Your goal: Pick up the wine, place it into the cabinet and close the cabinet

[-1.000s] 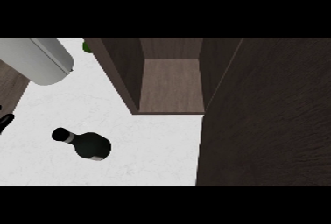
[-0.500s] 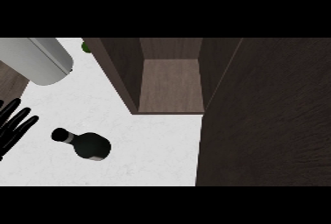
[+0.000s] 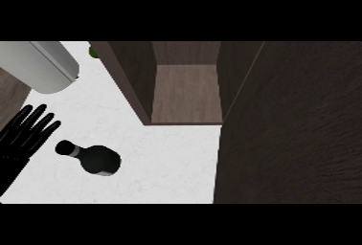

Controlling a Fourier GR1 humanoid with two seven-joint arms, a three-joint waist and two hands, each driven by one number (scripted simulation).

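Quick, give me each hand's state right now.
Left hand: open, fingers spread, holding nothing, beside the wine bottle.
Right hand: not in view.

The black left hand (image 3: 27, 136) is cut off at the view's left edge; its forearm is not seen. A small green object (image 3: 93, 51) is mostly hidden behind the dark brown wooden cabinet (image 3: 134, 76). The grey cylindrical object (image 3: 42, 64) is cropped by the left edge. The right hand is not shown.
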